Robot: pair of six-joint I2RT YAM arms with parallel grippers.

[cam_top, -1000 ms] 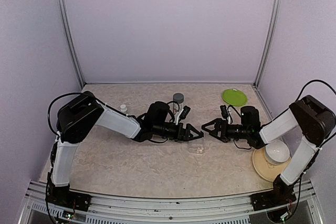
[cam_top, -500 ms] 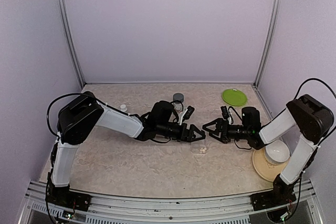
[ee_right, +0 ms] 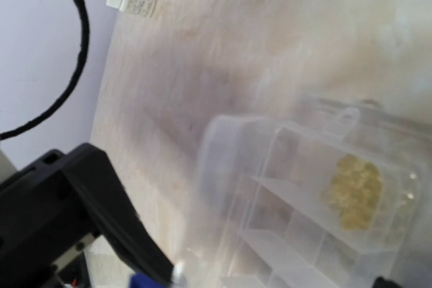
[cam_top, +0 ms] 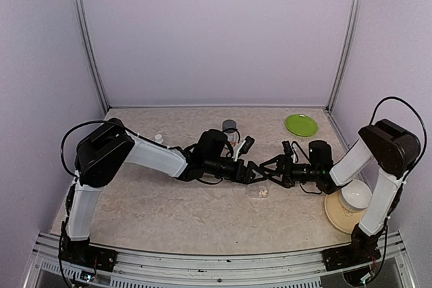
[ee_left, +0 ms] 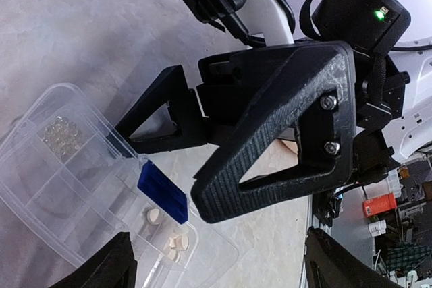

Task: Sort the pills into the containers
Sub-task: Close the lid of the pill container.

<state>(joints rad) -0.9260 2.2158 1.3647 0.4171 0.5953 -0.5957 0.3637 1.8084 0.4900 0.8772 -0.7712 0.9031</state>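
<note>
Containers, the small compartments of a flat, clear, rectangular plastic pill box (cam_top: 257,193), lie on the mottled beige bench (cam_top: 155,214), just below the spot where the two grippers face each other almost tip to tip. Above the box, the left gripper (cam_top: 251,173) has its fingers (ee_left: 111,264) spread wide with nothing between them. Opposite it, the right gripper (cam_top: 270,169) also has its black triangular fingers (ee_left: 270,126) wide apart and clasps nothing.

In the left wrist view, one compartment of the box holds a heap of pale yellowish beads (ee_left: 61,133). Another compartment holds a few small white round tablets (ee_left: 155,216). A small dark blue rectangular piece (ee_left: 162,192) stands on the box next to the tablets, just beside the tip of one right finger. Whether the two touch cannot be told.

Behind the box stands a grey-capped vial (cam_top: 229,126). A round green plate (cam_top: 301,125) lies well apart from the box, to its far right.
</note>
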